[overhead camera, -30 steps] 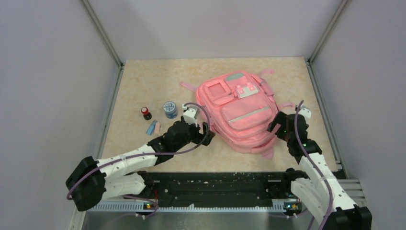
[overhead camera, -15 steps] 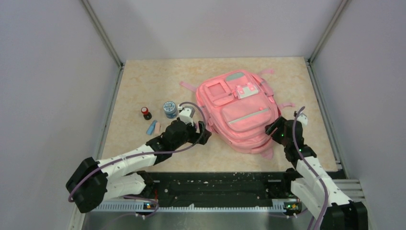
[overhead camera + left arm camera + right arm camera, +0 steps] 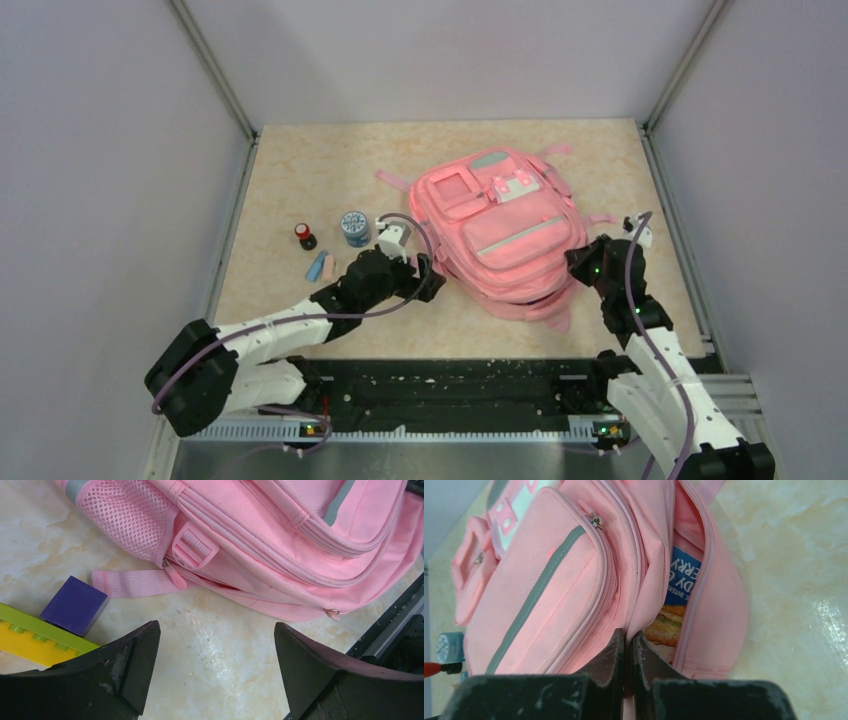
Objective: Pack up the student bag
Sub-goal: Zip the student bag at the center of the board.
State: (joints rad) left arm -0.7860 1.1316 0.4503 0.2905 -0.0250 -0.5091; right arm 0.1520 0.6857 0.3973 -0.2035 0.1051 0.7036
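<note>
The student bag (image 3: 505, 235) lies flat on the table (image 3: 330, 170), front pockets up. Its long axis runs from the far end towards the arms' bases and leans a little to the right at the near end. What matters for the next move is the open main compartment on the bag's right near edge. There the right gripper (image 3: 628, 642) is clamped shut on the upper fabric lip of that opening, and a printed packet (image 3: 681, 575) shows inside. The likely next move is for this arm to lift the lip away from the bag's back panel and widen the mouth. The left gripper (image 3: 215, 630) hangs with its jaws spread wide and holding nothing, just off the bag's left side near the mesh pocket. A purple block (image 3: 74, 605) and a green and yellow brick (image 3: 30, 635) lie just beside it. A blue tin (image 3: 354, 228) and a red-capped bottle (image 3: 304, 236) sit farther left of the bag — so the loose things lie on the side opposite the opening, nearer the left arm. A second ago the right jaws stood open at the same edge of the bag; they have since closed on the fabric, while the left gripper has barely shifted.
</note>
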